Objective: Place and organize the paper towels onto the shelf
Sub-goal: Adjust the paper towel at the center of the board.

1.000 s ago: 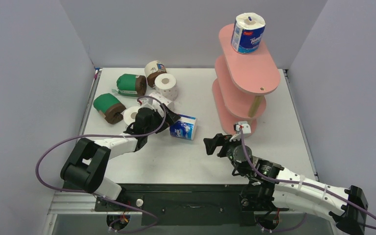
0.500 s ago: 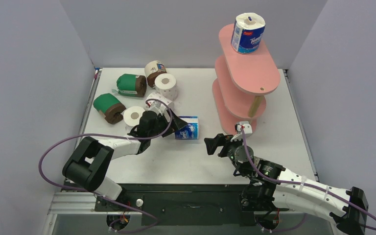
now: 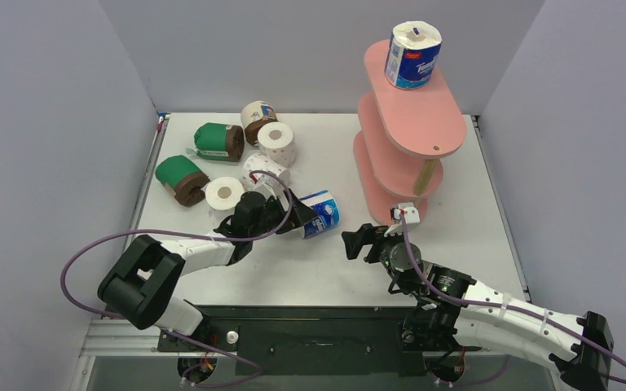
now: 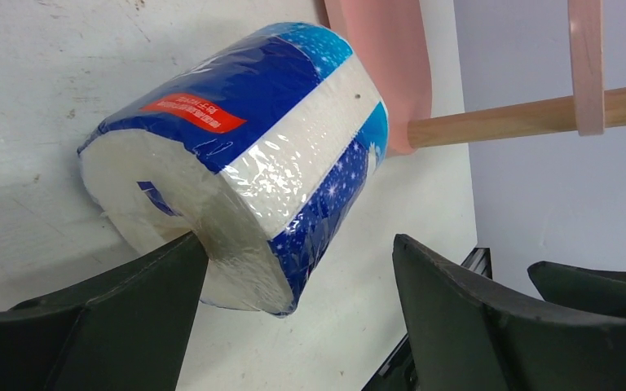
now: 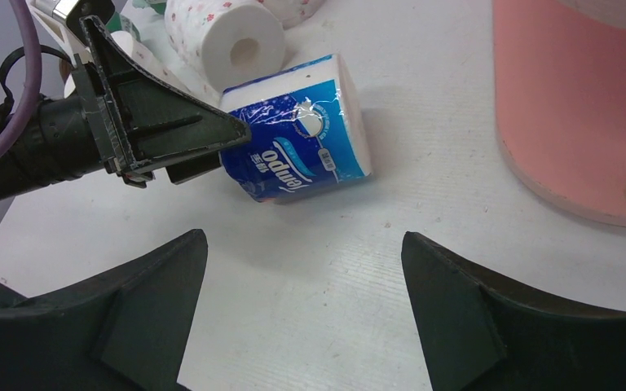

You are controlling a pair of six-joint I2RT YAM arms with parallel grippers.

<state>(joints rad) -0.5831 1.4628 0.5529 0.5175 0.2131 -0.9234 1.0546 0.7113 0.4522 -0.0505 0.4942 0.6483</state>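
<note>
Top external alone shows roll [image 3: 412,54] atop shelf [image 3: 425,116].

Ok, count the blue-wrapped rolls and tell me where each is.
2 blue-wrapped rolls. One stands upright on the shelf's top board; the other lies on the table at the left gripper's open fingers. The lower boards are partly hidden.

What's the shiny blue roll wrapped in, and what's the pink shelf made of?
The blue roll looks wrapped in thin plastic film: glossy and crinkled over white paper. The shelf has matte pink boards, probably painted board, maybe wood. Its posts look like bare pale wood.
</note>
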